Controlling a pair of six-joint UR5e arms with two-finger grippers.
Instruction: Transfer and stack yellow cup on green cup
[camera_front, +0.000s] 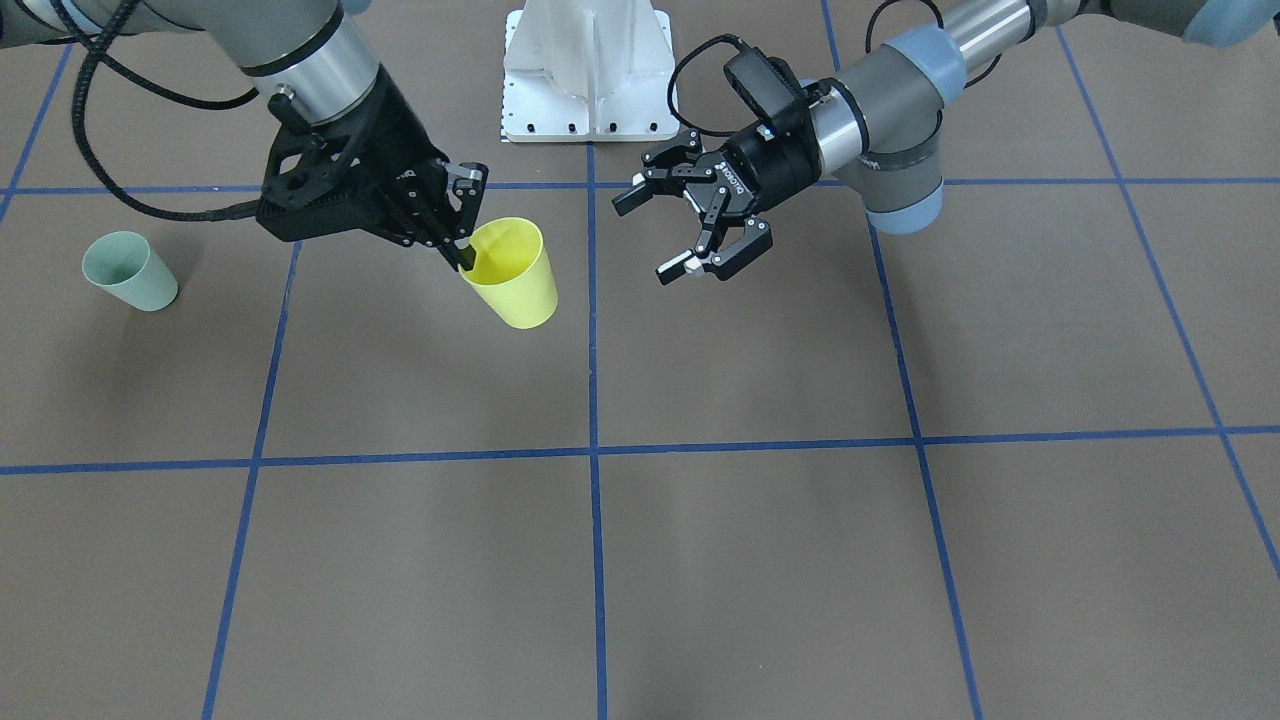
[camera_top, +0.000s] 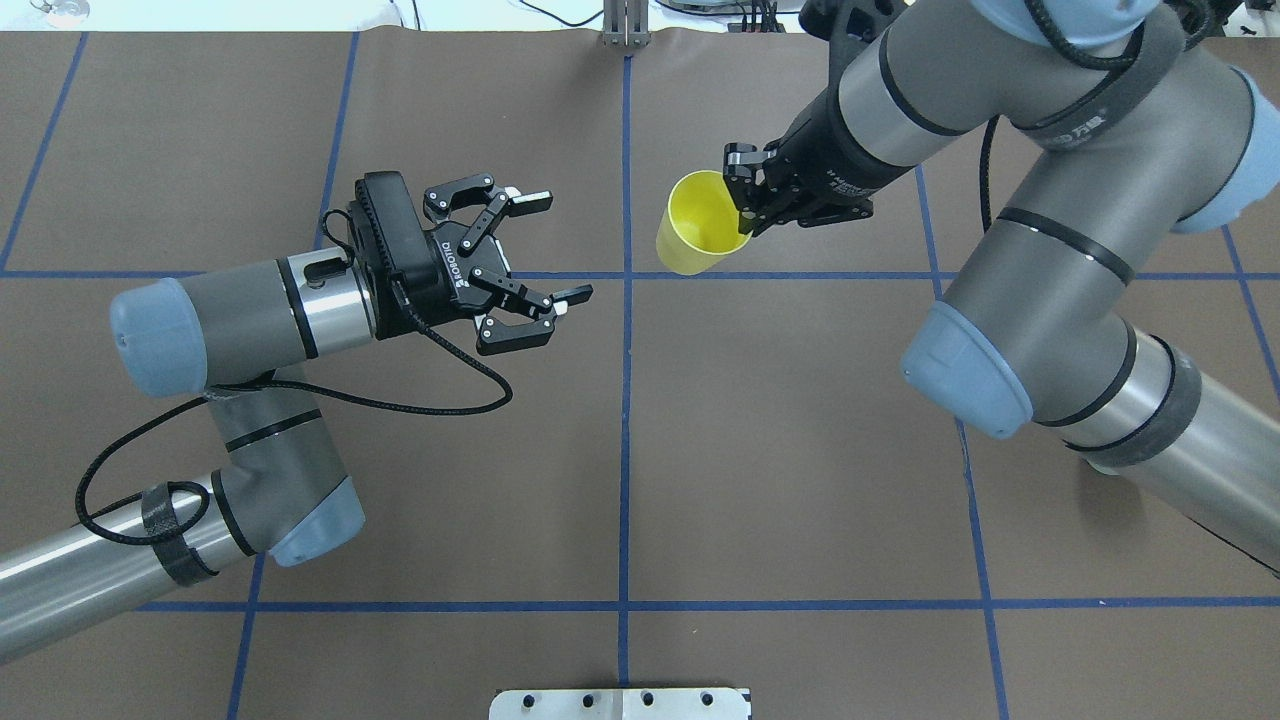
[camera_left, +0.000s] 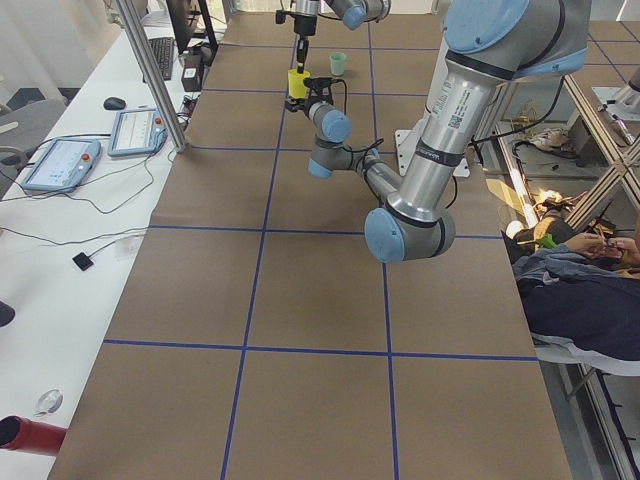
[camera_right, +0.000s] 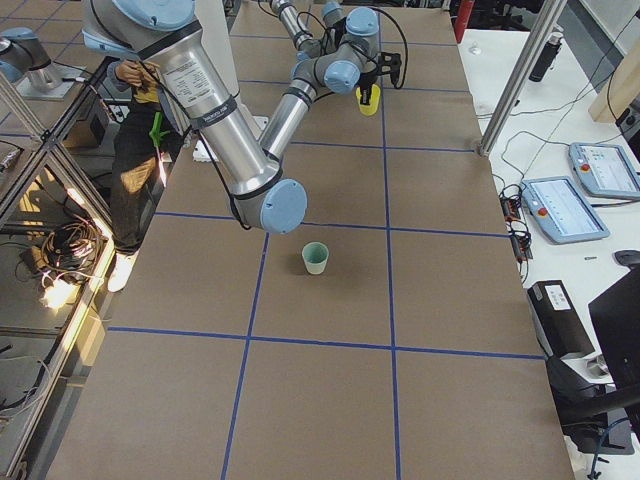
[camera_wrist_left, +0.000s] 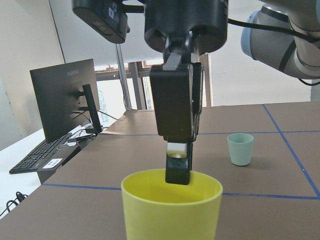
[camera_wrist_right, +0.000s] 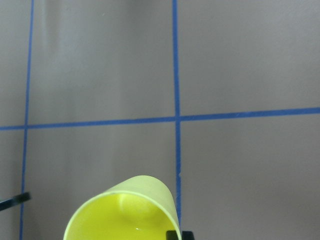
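Right fingers (camera_front: 458, 248) astride yellow cup (camera_front: 515, 285) rim

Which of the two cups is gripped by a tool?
The yellow cup: the right tool pinches its rim, with one finger inside. The green cup stands apart, upright, with no tool touching it.

Overhead opposes front view, sides along table (camera_left: 300, 300), wrists close on yellow cup (camera_wrist_left: 171, 210)
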